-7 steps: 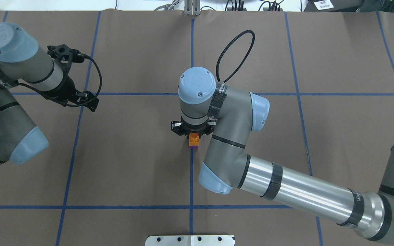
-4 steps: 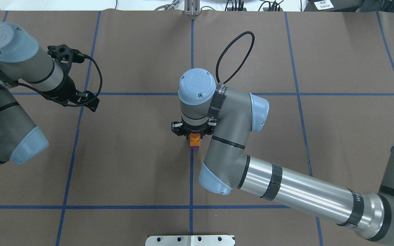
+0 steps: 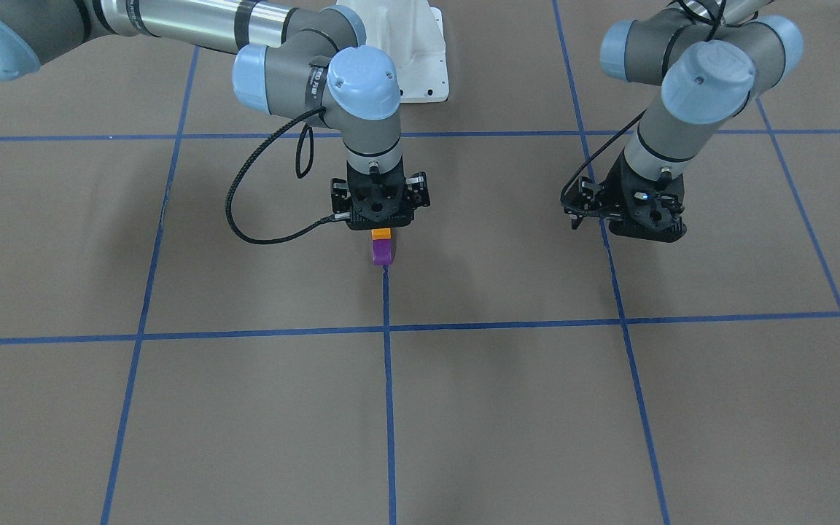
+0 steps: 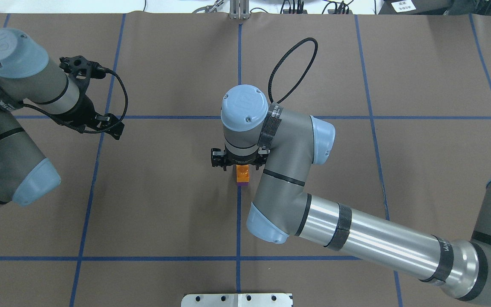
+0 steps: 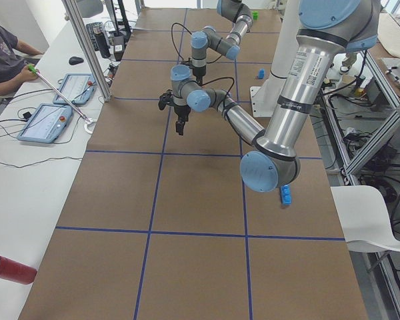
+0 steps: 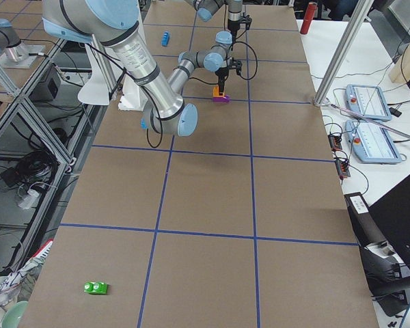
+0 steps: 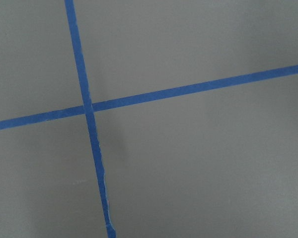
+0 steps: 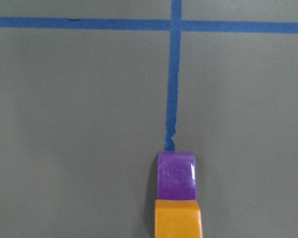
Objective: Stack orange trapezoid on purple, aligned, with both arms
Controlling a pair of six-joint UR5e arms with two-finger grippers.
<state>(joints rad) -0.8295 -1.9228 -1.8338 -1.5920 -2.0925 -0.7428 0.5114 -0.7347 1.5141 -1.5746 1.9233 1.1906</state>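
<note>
The orange trapezoid [image 3: 381,234] sits on top of the purple block [image 3: 382,252], which stands on the mat at the end of a blue tape line. The stack also shows in the overhead view, with orange [image 4: 242,173] over purple [image 4: 241,183], and in the right wrist view, with orange [image 8: 178,218] below purple [image 8: 176,174] in the picture. Their edges look lined up. My right gripper [image 3: 380,227] hangs just above the orange block, open and apart from it. My left gripper [image 3: 646,232] hovers over bare mat far to the side, open and empty.
The white base mount [image 3: 413,51] stands at the robot's side of the table. A small blue block [image 5: 286,194] lies near it. A green block [image 6: 96,288] lies at the table's right end and a red cylinder [image 5: 10,269] at its left end. An operator sits beside the table.
My right gripper has drawn slightly away from the orange block, which stays in place on the purple one and shows more fully. The left arm has not moved.
</note>
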